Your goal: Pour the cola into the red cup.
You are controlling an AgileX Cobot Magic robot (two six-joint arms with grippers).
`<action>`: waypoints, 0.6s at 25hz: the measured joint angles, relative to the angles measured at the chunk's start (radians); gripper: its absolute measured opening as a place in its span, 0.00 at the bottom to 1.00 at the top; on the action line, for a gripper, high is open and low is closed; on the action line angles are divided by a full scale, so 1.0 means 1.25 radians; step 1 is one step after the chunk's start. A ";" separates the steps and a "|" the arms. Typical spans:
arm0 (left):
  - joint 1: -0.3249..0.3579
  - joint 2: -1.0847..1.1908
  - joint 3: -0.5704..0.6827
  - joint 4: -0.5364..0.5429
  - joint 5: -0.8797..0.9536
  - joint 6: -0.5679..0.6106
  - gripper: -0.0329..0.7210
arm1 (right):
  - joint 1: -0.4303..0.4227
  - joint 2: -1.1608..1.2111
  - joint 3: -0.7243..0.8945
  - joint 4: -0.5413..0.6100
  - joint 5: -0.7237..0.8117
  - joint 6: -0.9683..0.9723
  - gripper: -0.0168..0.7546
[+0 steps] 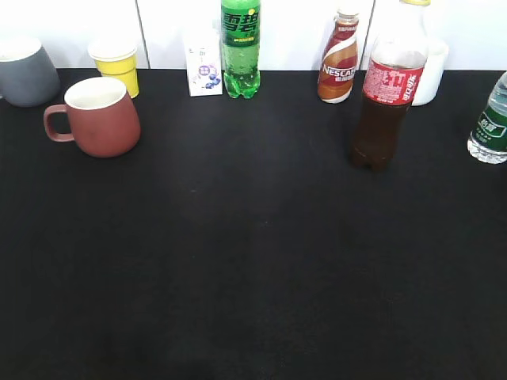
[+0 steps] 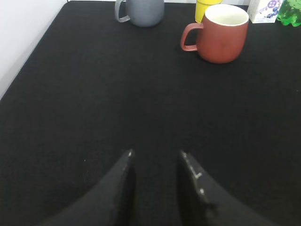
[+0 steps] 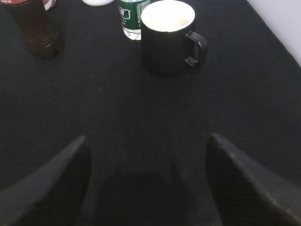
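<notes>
- Cola, in its tall clear plastic bottle (image 1: 386, 95) with dark brown liquid, red label and yellow cap, stands upright on the black desk (image 1: 253, 269) toward the right of your exterior view, just in front of a white container (image 1: 432, 71).
- Your right wrist view catches only the bottle's lower part, top left; the cap is cut off there.
- The squat brick-red ceramic mug (image 1: 99, 116) with a white inside sits at the far left, well apart from the cola, its handle pointing left.
- Only your right wrist view shows a black mug (image 3: 169, 37) with a white inside.
- Neither arm shows in your exterior view.
- The left gripper (image 2: 155, 157) hovers over bare desk with its fingers a narrow gap apart, holding nothing.
- The right gripper (image 3: 148, 141) has its fingers spread wide, empty.
- A green-labelled water bottle (image 1: 491, 119) is cut off at the exterior view's right edge.
</notes>
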 joint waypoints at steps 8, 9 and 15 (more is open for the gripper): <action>0.000 0.000 0.000 0.000 0.000 0.000 0.35 | 0.000 0.000 0.000 0.000 0.000 0.000 0.77; 0.000 0.000 0.000 0.000 0.000 0.000 0.35 | 0.000 0.000 0.000 0.000 0.000 0.000 0.77; 0.000 0.000 0.000 0.000 0.000 0.000 0.44 | 0.000 0.000 0.000 0.000 0.000 0.000 0.77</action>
